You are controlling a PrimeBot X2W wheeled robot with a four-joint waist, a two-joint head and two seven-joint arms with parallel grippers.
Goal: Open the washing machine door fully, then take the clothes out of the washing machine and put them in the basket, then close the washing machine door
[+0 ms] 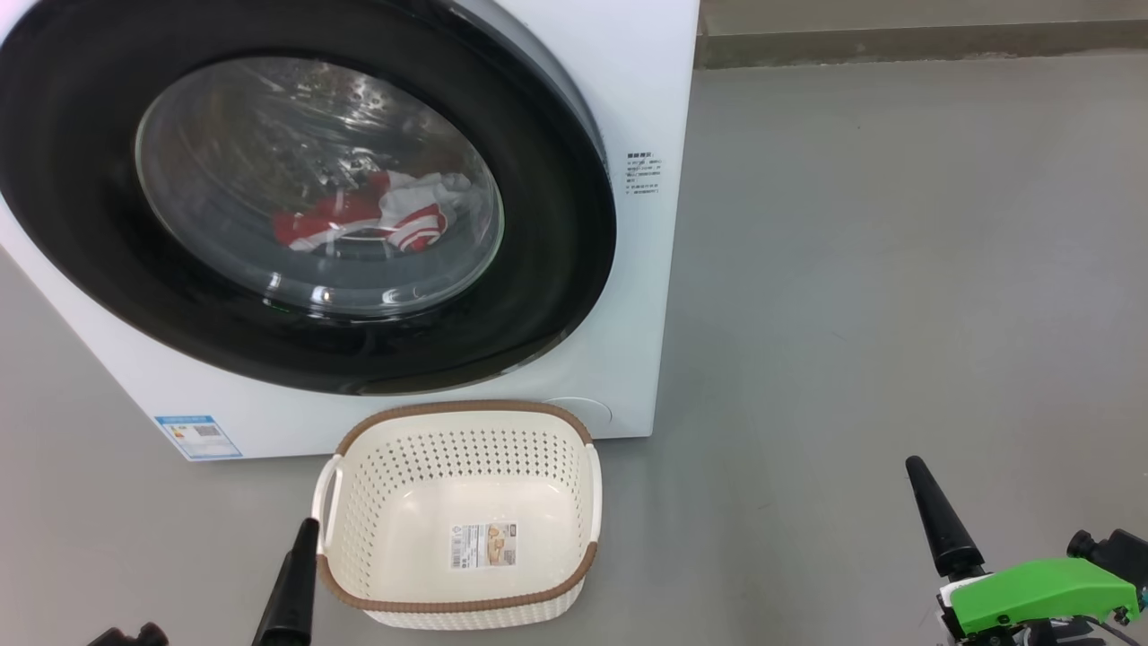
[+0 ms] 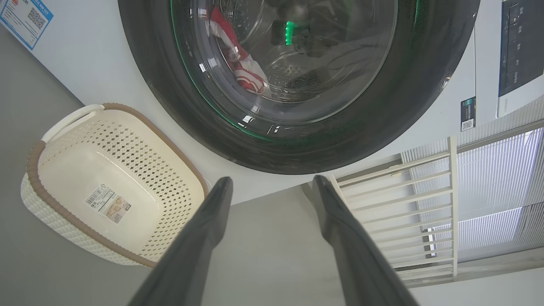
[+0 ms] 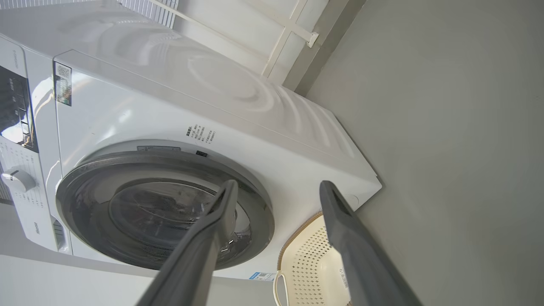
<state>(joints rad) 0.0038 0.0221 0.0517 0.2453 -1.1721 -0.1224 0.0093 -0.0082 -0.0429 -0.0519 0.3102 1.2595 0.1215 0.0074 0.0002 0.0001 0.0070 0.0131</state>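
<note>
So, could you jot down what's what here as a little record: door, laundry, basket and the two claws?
washing machine door: looks shut
clothes: red and white, inside the washing machine, seen through the door
basket: on the floor before the machine, empty apart from a sticker
left gripper: open, holding nothing
right gripper: open, holding nothing

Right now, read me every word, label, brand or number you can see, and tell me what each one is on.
No text is legible enough to quote.
Blue label low on the washing machine front: QR code, print too small.
Black print beside the washing machine door: too small.
Sticker on the basket bottom: too small.
Control panel: markings blurred.
</note>
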